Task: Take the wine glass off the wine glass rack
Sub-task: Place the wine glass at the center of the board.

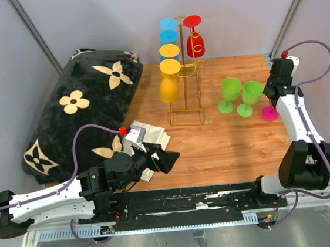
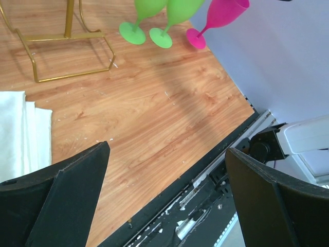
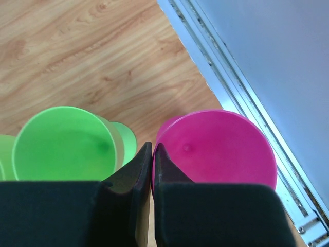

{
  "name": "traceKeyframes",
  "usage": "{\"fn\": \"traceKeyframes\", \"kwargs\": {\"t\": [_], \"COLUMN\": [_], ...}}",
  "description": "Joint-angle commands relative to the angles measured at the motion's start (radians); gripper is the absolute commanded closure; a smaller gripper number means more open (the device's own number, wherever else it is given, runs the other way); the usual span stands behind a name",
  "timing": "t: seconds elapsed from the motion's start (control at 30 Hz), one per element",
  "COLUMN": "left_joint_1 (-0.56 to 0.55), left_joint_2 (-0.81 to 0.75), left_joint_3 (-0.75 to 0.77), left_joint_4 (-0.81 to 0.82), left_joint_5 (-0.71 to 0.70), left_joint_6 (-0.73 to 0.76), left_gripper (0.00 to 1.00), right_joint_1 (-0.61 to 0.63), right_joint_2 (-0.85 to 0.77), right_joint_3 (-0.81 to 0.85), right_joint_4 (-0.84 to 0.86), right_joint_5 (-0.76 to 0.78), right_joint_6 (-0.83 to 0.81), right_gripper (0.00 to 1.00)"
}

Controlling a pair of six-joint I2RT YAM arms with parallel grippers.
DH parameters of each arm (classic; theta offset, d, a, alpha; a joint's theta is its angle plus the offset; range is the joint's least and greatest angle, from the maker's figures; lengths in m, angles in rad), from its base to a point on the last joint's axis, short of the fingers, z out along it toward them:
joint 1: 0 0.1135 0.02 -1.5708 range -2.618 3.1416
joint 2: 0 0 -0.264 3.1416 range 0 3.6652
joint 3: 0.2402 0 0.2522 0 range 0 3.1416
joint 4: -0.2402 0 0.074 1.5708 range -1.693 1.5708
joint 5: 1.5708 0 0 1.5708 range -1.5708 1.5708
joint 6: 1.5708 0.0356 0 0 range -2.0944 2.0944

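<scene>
Rack [image 1: 185,98] stands upper centre of the overhead view on the wood surface [image 1: 226,146]. Two yellow glasses [image 1: 169,87], a red glass [image 1: 196,45] and blue glasses [image 1: 167,24] hang on it, well apart from both arms. Left fingers [image 2: 77,185] are wide apart and empty, lower left, near a white cloth [image 1: 154,133]. Right fingers [image 3: 128,180] are pressed together at the pink glass [image 3: 221,149] rim, mid right, just beside the green glasses [image 1: 230,88]. The rim is pinched. Overhead shows only the pink foot; right wrist shows the bowl. Left wrist catches the rack's base.
</scene>
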Motion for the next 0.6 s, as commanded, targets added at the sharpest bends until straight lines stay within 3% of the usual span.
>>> {"fn": "traceKeyframes", "kwargs": {"t": [0.0,0.23,0.57], "left_joint_1": [0.001,0.001,0.001], "left_joint_2": [0.0,-0.004,-0.008], "left_joint_3": [0.026,0.035,0.026], "left_joint_4": [0.022,-0.02,-0.001], "left_joint_5": [-0.021,-0.018,-0.035], "left_joint_6": [0.037,0.018,0.029], "left_gripper": [0.0,0.0,0.0], "right_joint_1": [-0.019,-0.074,-0.077], "right_joint_2": [0.053,0.097,0.158], "right_joint_3": [0.05,0.02,0.045], "right_joint_4": [0.036,0.101,0.021], "right_joint_5": [-0.093,-0.177,-0.258], "right_joint_6": [-0.013,0.011,0.004], "right_gripper": [0.97,0.95,0.94]}}
